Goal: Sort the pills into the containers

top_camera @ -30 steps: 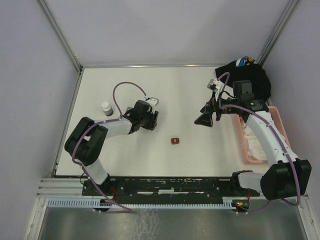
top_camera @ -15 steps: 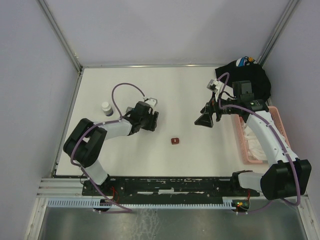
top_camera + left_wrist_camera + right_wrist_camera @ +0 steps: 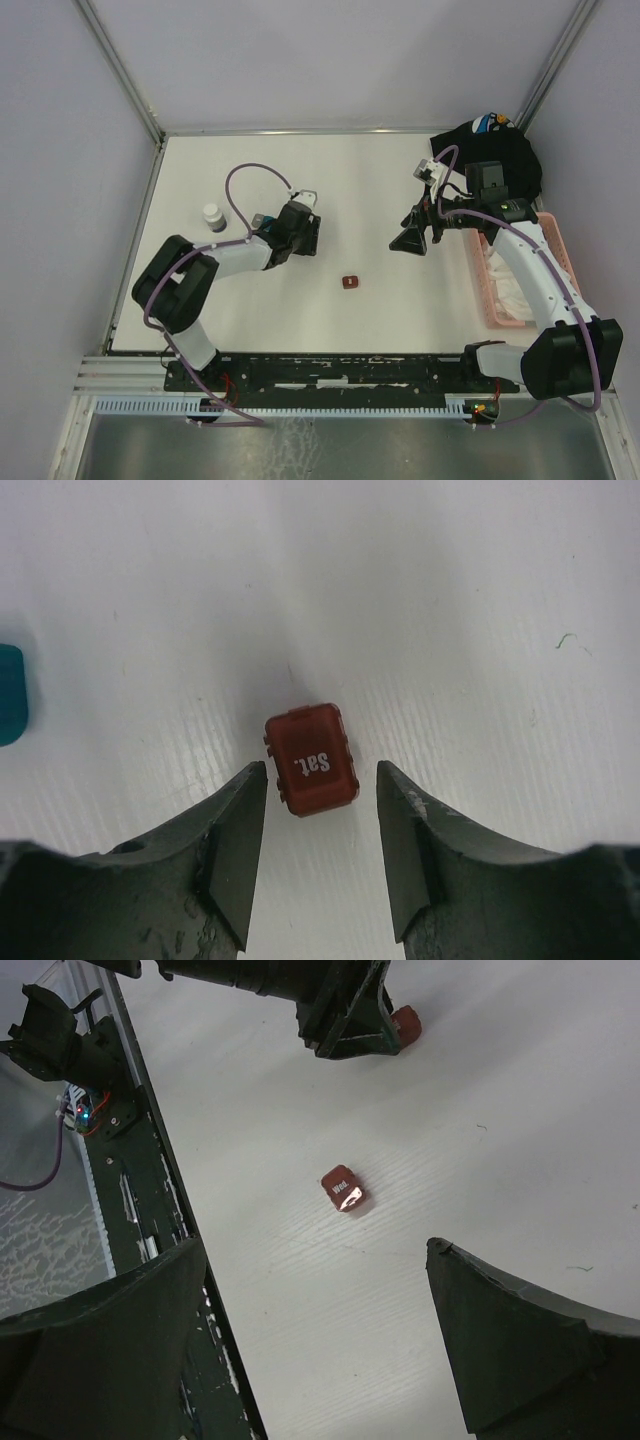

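A dark-red container marked "Sat." (image 3: pixel 311 759) lies closed on the white table. My left gripper (image 3: pixel 320 775) is open, and its fingertips flank the container's near end without touching it. The top view shows this left gripper (image 3: pixel 310 236) left of centre, and the right wrist view shows the same container (image 3: pixel 405 1024) at its tips. A second dark-red container marked "Wed." (image 3: pixel 343 1190) lies alone nearer the front (image 3: pixel 349 282). A small white bottle (image 3: pixel 213 216) stands at the left. My right gripper (image 3: pixel 408 240) hangs wide open above the table, empty (image 3: pixel 315 1250). No pills are in view.
A pink slatted basket (image 3: pixel 497 300) with white contents sits along the right edge. A black bag (image 3: pixel 500 150) lies at the back right. A teal object (image 3: pixel 10 695) shows at the left edge of the left wrist view. The black base rail (image 3: pixel 140 1190) runs along the table's front.
My left gripper has turned slightly over the "Sat." container. The right arm and the "Wed." container have not moved.
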Controlling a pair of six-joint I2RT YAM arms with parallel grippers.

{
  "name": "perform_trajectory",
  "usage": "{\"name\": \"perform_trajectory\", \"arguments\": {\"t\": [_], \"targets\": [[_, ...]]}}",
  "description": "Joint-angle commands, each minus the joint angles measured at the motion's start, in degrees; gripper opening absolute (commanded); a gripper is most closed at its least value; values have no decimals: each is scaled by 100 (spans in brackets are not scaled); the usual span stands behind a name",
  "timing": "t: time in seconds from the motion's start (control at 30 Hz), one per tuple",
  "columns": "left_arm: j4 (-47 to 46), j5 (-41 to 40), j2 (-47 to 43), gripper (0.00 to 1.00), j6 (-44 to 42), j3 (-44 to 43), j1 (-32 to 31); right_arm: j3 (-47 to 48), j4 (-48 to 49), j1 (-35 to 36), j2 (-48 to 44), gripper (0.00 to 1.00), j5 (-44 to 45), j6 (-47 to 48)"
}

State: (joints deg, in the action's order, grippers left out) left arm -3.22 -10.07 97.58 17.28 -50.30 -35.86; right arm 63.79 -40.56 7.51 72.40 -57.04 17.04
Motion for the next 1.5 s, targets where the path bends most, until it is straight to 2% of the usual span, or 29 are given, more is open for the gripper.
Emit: {"name": "perform_trajectory", "arguments": {"t": [0.0,0.43,0.67,0.8,1.0,1.2,1.37,1.47], "targets": [[-12,-377,131,54,80,-374,-11,282,23,41,-24,100,-237,140],[36,-293,355,50,24,-452,-18,283,4,40,-11,100,-248,146],[32,-26,178,20,-290,-401,-55,282,-9,45,1,100,-249,161],[-285,648,-301,15,-1013,-11,-163,275,-106,42,10,99,-410,366],[-662,2253,-1026,14,-2224,605,-264,126,-271,166,-91,99,-344,1092],[-791,2911,-1607,14,-2952,1307,-726,-195,-339,383,-307,99,-257,2133],[-1174,3603,-2026,14,-3576,1910,-1349,-166,-1349,452,-291,100,-321,3929],[-1160,3778,-1899,14,-3981,1888,-1612,-170,-1506,451,-320,100,-236,4311]]}}
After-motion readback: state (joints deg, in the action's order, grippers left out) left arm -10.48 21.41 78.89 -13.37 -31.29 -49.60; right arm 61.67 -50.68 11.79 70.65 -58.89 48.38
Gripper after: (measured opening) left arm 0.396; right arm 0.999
